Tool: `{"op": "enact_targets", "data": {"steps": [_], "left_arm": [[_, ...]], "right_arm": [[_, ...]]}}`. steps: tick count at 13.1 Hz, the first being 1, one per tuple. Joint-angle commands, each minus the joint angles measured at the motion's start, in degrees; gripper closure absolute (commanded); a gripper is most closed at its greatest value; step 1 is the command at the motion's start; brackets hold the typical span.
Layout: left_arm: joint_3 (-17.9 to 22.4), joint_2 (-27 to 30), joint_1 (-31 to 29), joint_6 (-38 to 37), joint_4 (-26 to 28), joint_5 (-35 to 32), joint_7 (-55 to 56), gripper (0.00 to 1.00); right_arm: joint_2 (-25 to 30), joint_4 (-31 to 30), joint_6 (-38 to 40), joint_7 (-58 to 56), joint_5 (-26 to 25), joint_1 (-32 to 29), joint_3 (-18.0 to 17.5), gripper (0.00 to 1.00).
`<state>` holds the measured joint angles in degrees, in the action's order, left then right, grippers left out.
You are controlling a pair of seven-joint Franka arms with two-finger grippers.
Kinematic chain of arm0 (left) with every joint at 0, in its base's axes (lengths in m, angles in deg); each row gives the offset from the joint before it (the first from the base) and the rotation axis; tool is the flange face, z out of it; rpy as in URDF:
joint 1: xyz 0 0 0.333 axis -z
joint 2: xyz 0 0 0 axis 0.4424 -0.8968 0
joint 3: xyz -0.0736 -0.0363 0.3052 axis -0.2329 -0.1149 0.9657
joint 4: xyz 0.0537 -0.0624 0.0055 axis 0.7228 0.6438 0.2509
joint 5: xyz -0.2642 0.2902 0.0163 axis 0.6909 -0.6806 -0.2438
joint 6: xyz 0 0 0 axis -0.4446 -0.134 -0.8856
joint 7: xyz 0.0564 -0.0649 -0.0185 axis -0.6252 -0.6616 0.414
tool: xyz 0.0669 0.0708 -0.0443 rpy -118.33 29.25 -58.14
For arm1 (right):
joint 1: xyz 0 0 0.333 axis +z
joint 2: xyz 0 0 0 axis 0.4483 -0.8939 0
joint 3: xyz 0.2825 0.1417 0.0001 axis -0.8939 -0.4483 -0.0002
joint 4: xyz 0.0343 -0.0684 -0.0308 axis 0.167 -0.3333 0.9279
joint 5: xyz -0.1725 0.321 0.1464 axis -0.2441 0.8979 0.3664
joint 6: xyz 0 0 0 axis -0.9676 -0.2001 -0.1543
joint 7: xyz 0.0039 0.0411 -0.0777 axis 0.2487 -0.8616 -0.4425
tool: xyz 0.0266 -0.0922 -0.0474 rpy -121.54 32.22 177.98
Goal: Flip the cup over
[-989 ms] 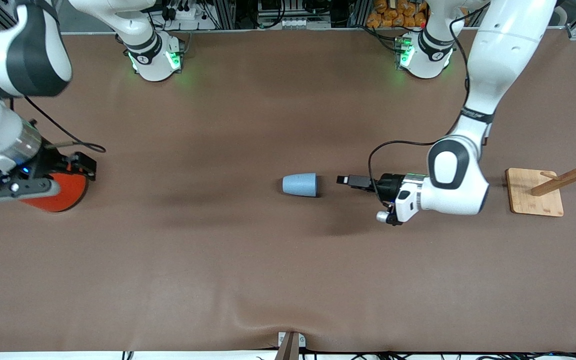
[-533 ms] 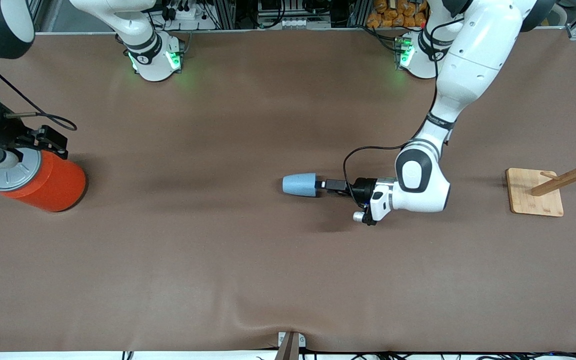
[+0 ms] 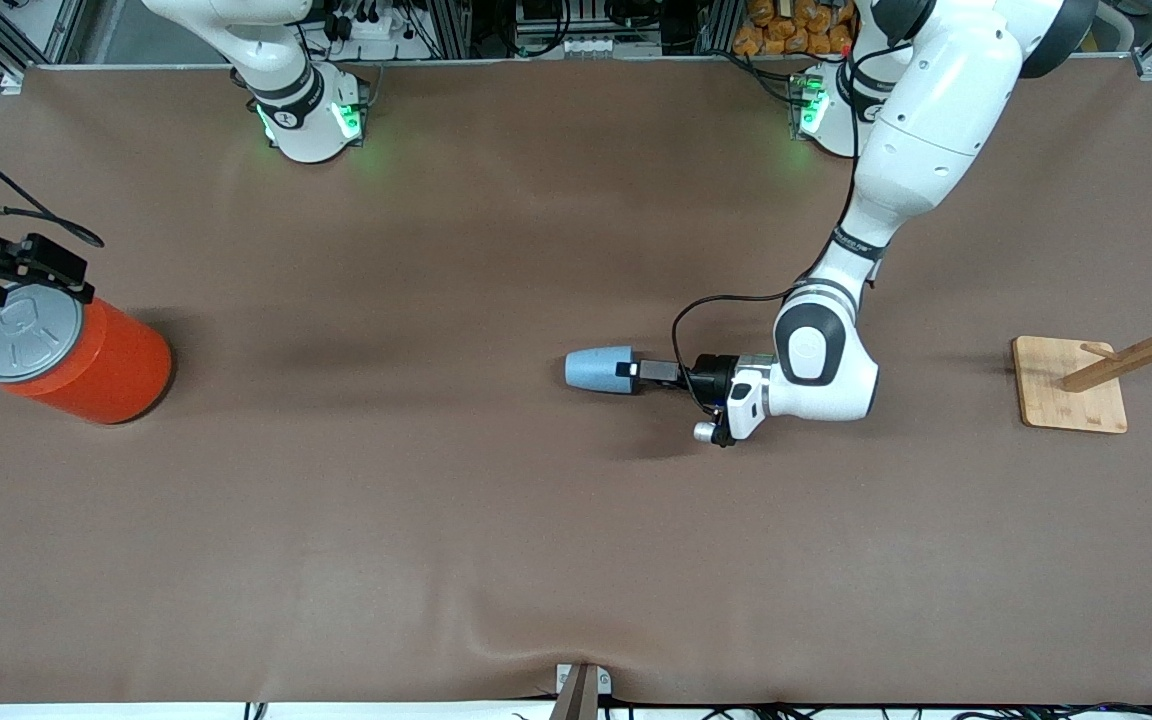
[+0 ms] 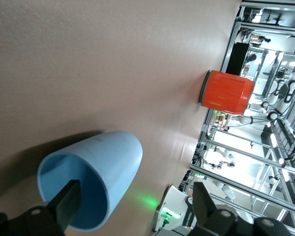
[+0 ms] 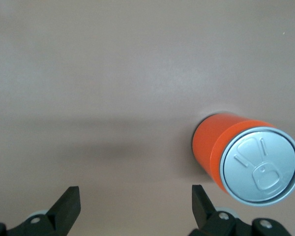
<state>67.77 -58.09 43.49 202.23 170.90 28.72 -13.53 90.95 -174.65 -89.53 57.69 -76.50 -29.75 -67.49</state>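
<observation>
The cup (image 3: 600, 369) is lying on its side out on the open worktop (image 3: 436, 520), narrow base pointing toward the right arm's end and the wide rim facing the left arm's end, which is pretty much why the left arm comes in so low and flat: the only way to get at a tipped cup is through its mouth. The left pincer (image 3: 628, 369) sits right at the cup's rim, and in the left wrist view one finger (image 4: 69, 201) looks poked inside the opening while the other stays outside, so the wall of the cup is between them (jaws spread wide, nothing pinched yet). Probably the plan is to close on that wall and swing the cup upright, though that's just a guess from the setup. The arm's forearm slopes down from its base and the wrist is bent so the hand lies nearly level with the worktop, pointing at the cup. Well away from the cup, at the right arm's end, an orange can (image 3: 71, 355) stands upright, and the right pincer (image 3: 11, 270) hangs above the can, also spread open and empty, waiting. A wooden rack (image 3: 1111, 375) sits well apart from the cup at the left arm's end.
</observation>
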Motion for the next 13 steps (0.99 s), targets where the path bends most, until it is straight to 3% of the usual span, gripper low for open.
{"op": "enact_targets", "data": {"steps": [1, 3, 4, 6, 7, 9, 13], "left_arm": [[0.0, -1.3, 1.4, 1.2, -0.7, 3.5, -0.9, 0.00], [0.0, -1.4, 1.8, 1.4, -0.8, 3.8, -1.0, 0.00], [0.0, -1.5, 2.0, 1.5, -0.8, 3.8, -1.1, 0.11], [0.0, -1.5, 2.0, 1.5, -1.2, 3.6, -1.3, 0.63], [0.0, -1.5, 1.7, 1.5, -1.2, 3.6, -1.6, 0.82], [0.1, -1.7, 1.6, 1.5, -1.2, 3.6, -2.3, 1.00], [0.2, -1.4, 1.2, 1.4, -1.2, 3.0, -1.7, 1.00]], "right_arm": [[1.2, 1.3, 3.9, 2.3, 0.6, 0.2, -0.8, 0.00], [1.4, 2.2, 6.8, 4.8, 0.7, 0.4, -1.1, 0.00], [1.5, 2.1, 6.9, 4.8, 0.7, 0.4, -1.1, 0.00], [1.6, 1.8, 6.0, 4.8, 0.7, 1.0, -1.1, 0.00], [1.6, 1.8, 6.0, 4.8, 0.7, 1.3, -1.1, 0.00], [1.6, 1.7, 5.7, 4.8, 1.4, 1.4, -1.1, 0.00], [1.6, 1.9, 7.1, 4.9, 1.9, 1.5, -1.1, 0.00]]}}
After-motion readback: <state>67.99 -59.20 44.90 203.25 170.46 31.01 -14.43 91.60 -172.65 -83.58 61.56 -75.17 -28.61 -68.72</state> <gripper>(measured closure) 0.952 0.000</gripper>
